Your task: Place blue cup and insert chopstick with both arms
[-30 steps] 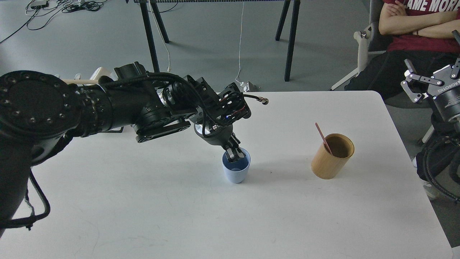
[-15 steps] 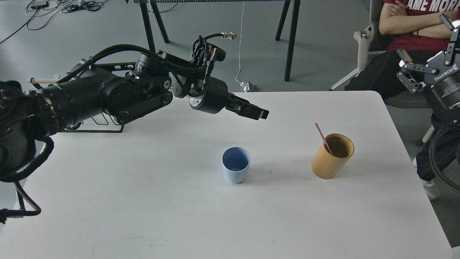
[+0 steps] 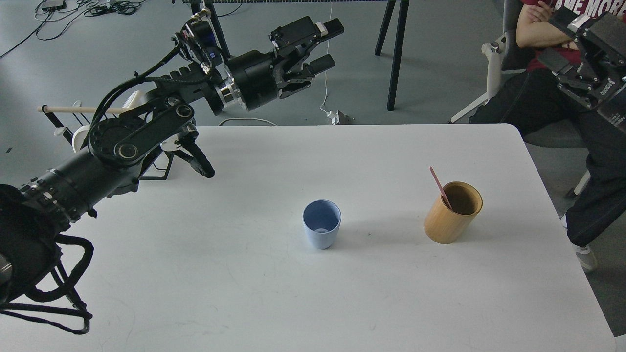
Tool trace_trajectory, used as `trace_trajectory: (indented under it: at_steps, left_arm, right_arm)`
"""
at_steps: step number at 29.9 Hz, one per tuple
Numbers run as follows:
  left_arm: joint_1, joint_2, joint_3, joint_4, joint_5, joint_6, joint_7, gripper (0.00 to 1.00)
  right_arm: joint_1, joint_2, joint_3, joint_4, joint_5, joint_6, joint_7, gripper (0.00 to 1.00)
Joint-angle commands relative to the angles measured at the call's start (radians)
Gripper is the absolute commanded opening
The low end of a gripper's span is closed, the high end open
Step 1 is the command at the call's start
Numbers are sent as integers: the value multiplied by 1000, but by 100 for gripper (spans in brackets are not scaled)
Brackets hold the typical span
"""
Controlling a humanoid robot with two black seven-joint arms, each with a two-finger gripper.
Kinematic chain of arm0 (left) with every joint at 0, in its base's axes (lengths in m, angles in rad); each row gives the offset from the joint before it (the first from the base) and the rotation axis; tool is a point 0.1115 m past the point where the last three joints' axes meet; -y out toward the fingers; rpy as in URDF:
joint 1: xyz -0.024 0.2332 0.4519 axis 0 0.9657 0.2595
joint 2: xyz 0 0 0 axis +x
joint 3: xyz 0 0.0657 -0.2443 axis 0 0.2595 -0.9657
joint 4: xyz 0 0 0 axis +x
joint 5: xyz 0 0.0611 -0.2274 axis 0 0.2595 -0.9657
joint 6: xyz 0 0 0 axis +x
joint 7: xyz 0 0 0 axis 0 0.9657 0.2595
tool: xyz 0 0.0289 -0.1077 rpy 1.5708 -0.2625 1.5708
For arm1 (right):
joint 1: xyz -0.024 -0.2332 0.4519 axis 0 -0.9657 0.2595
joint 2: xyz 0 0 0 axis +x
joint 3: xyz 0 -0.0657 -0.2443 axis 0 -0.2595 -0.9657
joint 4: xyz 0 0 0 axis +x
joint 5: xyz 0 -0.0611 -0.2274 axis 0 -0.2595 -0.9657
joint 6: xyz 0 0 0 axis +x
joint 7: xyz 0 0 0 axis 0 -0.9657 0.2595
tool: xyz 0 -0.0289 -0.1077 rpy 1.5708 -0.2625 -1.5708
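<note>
The pale blue cup stands upright and alone near the middle of the white table. To its right, the pink chopstick leans inside a tan bamboo cylinder cup, its top sticking out to the upper left. My left gripper is raised high above the table's far edge, open, holding nothing. At the top right corner, off the table, my right gripper is lifted; its fingers are spread open and empty.
A black wire rack with a pale wooden rod and white mugs sits at the table's far left, behind my left arm. A seated person in a red shirt is at the far right. Dark table legs stand beyond.
My left gripper let go of the blue cup, rose and moved back a little, now high above the table's back edge. The right gripper rose toward the top right corner.
</note>
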Motion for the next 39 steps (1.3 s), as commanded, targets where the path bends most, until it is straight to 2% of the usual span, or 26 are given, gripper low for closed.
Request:
trace_trajectory:
  at_steps: [1,6,11,16,24,32,39]
  left_arm:
    - [1,0,-6,-2,-33,-2,0,94]
    - [4,2,-6,-14,-35,1,0,94]
    - [17,-5,-6,-14,-35,1,0,95]
    - [29,-11,-6,-14,-35,1,0,95]
    - [46,-11,-6,-14,-35,1,0,96]
    - [47,-14,-6,-14,-35,1,0,96]
    - [61,-14,-6,-13,-36,1,0,97]
  right_arm:
    - [-77,-9,-3,33,-254,-193,0,99]
    - [-171,-8,-7,32,-453,-365,0,99]
    - [-205,-11,-92,30,-625,-449,0,98]
    - [-205,-5,-171,23,-760,-458,0,98]
    - [-197,21,-224,-30,-842,-456,0,95]
    - [-153,162,-247,-125,-871,-455,0,93]
    - [-45,270,-368,-240,-868,-459,0,92]
